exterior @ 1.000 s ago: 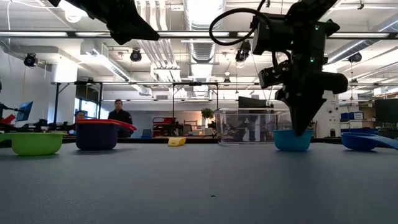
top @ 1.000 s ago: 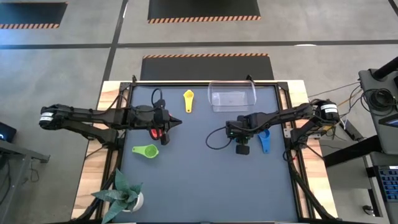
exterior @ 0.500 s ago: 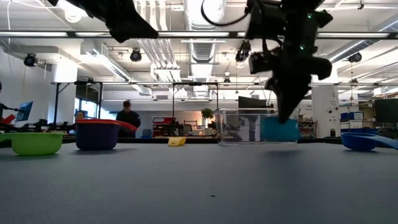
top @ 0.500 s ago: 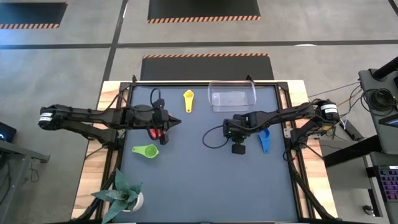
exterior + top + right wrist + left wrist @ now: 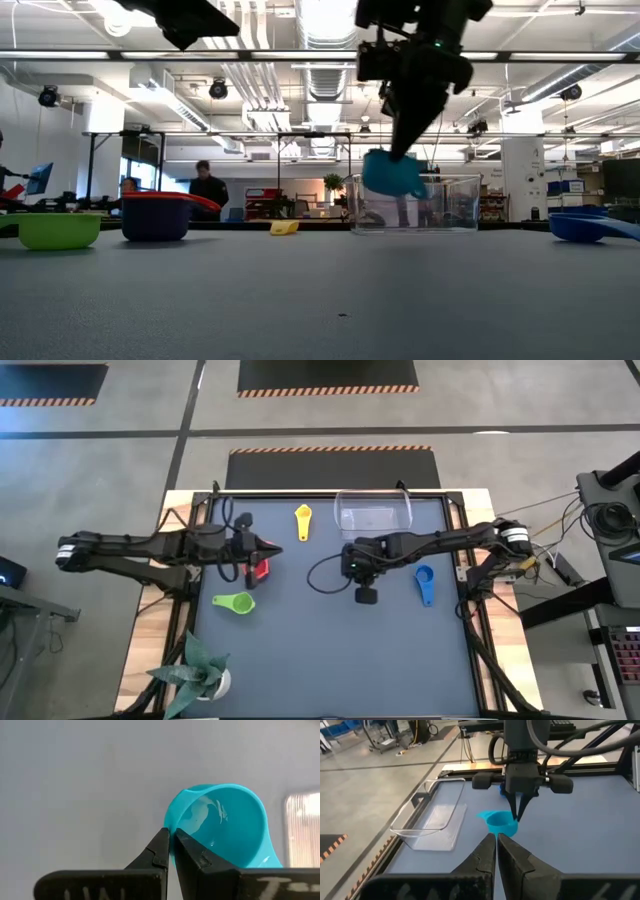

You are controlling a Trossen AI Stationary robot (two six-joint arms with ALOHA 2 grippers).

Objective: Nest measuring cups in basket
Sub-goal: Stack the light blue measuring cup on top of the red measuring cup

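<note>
My right gripper is shut on the cyan cup and holds it in the air near the table's middle, in front of the clear basket. My left gripper is shut and hovers over the red cup stacked on a dark cup. The green cup, the yellow cup and the blue cup each sit apart on the mat. The cyan cup hardly shows in the high view, under the gripper. No orange cup is in view. My right gripper pinches the cyan cup's wall at the rim, one finger inside the bowl and one outside. The fingers come from above, pointing down. The cup hangs tilted below them, lifted clear of the table.
A potted plant stands at the near left corner. A black cable loops beside the right wrist. The basket stands at the far edge with bare mat on the near half. People show in the room behind.
My right gripper has lifted the cyan cup off the mat and carried it up and toward the table's left; the cup now hangs tilted. My left arm has drawn back a little toward the left edge.
</note>
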